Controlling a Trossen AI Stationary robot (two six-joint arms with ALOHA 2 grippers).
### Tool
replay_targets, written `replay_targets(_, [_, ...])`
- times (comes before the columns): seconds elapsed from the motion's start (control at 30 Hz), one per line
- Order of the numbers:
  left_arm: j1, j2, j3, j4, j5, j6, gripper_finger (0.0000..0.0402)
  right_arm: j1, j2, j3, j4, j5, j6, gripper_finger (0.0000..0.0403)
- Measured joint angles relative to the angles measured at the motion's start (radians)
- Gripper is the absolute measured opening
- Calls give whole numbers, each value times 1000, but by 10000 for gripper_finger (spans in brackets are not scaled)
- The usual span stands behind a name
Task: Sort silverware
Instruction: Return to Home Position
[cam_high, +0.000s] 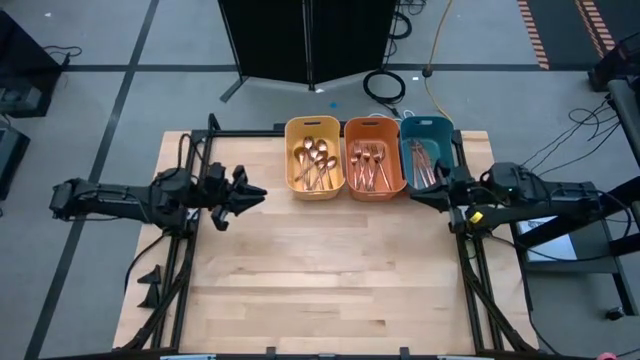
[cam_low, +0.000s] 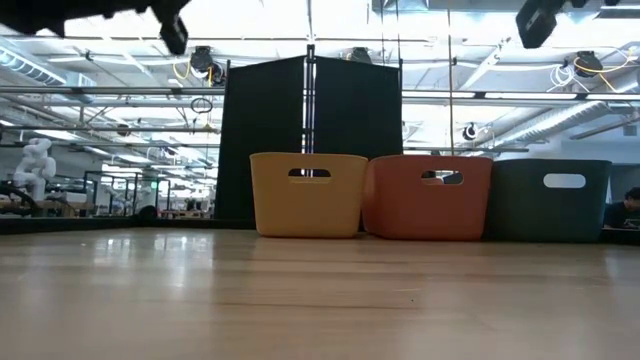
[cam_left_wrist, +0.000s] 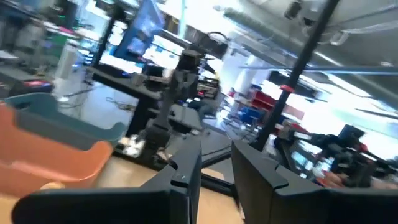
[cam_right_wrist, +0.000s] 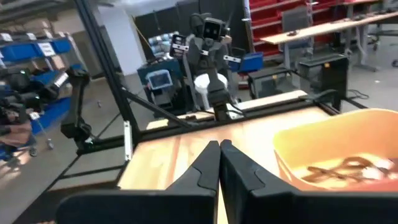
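Silverware (cam_high: 368, 166) lies in the bins (cam_high: 375, 120), so the risk is the right end effector (cam_high: 416, 196), pressed together beside the teal bin (cam_high: 427, 121), clipping it in homing; the left end effector (cam_high: 258, 191), slightly spread, hangs clear.

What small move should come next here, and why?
Probably settle both arms to rest: spoons lie in the yellow bin, forks in the orange bin, knives in the teal bin, and left end effector and right end effector hang empty at the table's sides.
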Motion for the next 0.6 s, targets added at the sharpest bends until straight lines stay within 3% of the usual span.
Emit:
replay_targets(0.33, [1,-52,-133,17,-105,-58,83,0,-122,-149,67,47,20,0])
replay_targets(0.6, [-2,-40,-204,28,-170,-60,83,0,-308,-293,79,39,59,0])
